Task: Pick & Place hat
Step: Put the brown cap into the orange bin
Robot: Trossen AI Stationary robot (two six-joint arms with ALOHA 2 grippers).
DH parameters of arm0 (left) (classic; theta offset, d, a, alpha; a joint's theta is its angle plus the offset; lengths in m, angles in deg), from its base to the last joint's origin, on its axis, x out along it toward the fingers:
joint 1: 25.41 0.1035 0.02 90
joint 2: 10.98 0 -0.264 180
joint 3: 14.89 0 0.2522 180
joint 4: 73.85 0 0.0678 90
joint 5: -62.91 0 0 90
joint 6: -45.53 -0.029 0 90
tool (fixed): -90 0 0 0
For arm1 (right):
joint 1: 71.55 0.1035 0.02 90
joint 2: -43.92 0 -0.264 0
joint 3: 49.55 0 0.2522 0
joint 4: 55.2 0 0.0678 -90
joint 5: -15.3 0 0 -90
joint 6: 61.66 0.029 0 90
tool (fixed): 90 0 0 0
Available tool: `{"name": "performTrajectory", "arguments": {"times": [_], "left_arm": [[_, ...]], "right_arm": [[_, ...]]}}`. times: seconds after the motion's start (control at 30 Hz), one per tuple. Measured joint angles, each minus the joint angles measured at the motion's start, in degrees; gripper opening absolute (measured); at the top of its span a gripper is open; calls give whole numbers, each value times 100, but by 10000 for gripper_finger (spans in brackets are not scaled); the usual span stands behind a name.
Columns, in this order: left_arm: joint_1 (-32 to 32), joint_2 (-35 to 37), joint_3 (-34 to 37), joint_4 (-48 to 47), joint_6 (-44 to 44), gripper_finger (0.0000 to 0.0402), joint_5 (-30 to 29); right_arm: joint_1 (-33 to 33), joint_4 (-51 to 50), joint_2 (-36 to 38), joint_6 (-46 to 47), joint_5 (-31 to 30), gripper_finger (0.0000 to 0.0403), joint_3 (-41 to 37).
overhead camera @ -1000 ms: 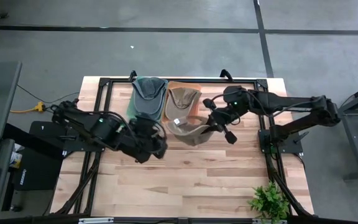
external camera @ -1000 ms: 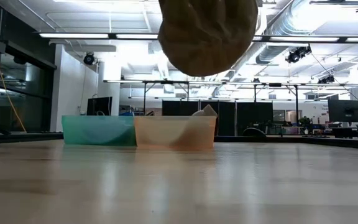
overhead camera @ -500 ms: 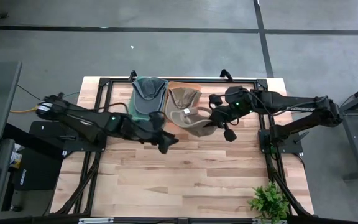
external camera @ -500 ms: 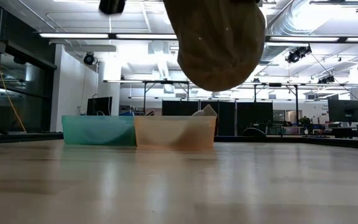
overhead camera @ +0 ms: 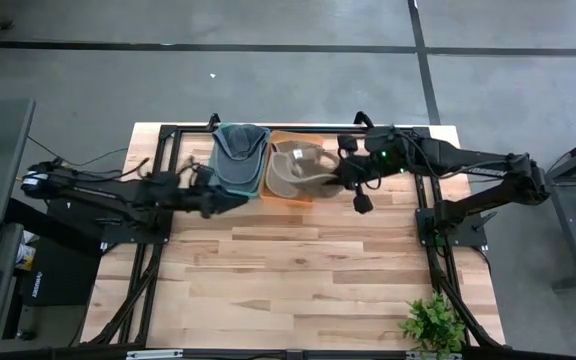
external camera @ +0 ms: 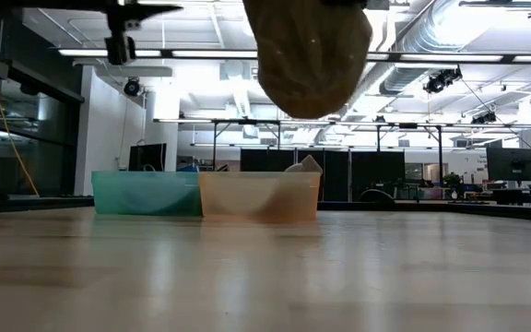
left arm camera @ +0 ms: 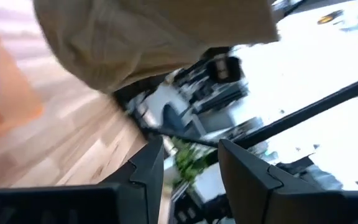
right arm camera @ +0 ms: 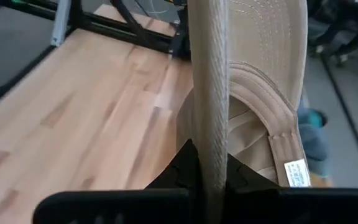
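Note:
A tan hat (overhead camera: 303,176) hangs over the orange bin (overhead camera: 290,136) at the table's far side, with my right gripper (overhead camera: 344,178) shut on it. In the low view the hat (external camera: 312,51) hangs high above the tabletop. Another tan hat lies inside the orange bin, mostly covered. A grey-green hat (overhead camera: 240,156) fills the green bin (external camera: 146,194) beside it. My left gripper (overhead camera: 230,197) sits at the near side of the green bin, pointing level; its fingers (left arm camera: 148,171) stand open with nothing between them. My right gripper pinches the tan hat's brim (right arm camera: 209,112) between its two fingers, the brim seen edge-on. The fingers come from the table's right, slanting down. The crown, with its inner band and white label (right arm camera: 296,173), hangs below and beside them, clear of the table.
The two bins stand side by side at the far edge, inside a black frame (overhead camera: 168,135). A potted plant (overhead camera: 433,322) sits at the near right corner. Bare wood (overhead camera: 298,270) stretches across the table's middle and near side.
My left gripper has drawn back from beside the hat toward the table's left edge, sinking and turning level. My right gripper has carried the tan hat toward the far edge, from over the bare wood to over the orange bin.

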Motion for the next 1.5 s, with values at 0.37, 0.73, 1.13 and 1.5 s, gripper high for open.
{"name": "performTrajectory", "arguments": {"times": [0.37, 0.73, 1.13, 1.5], "left_arm": [[-6, 1975, 1347, 245, -312, 101, -142], [-6, 3286, 2433, 824, -45, 78, -175], [-6, 3581, 2802, 861, 330, 78, -45], [-8, 3587, 2814, 921, 371, 78, -18]], "right_arm": [[-442, -806, -874, -1959, 60, 3, 1180], [-462, -848, -1664, -4394, -1616, 3, 1698], [-453, -10, -2327, -7014, -3419, 3, 1196], [-453, 2324, -2519, -8070, -4327, 3, -430]]}}
